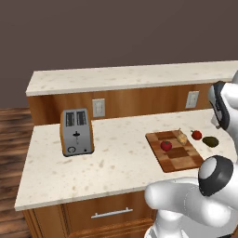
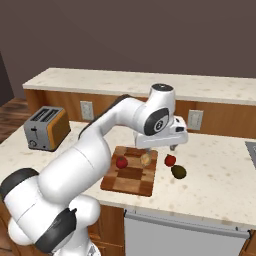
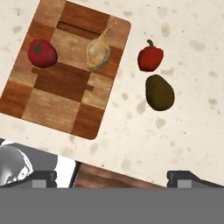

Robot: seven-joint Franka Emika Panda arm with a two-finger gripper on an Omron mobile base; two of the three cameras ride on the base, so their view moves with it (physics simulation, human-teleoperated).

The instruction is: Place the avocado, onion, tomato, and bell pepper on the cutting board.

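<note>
cutting board (image 3: 57, 105): tomato (image 3: 42, 53) and onion (image 3: 98, 53) lie on it
worktop (image 3: 183, 127): bell pepper (image 3: 150, 57) and avocado (image 3: 159, 92) – just off the board's edge
gripper (image 3: 111, 178): wide open – empty, hovering above

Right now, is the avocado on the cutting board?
No, the avocado lies on the counter beside the cutting board, next to the pepper.
</note>
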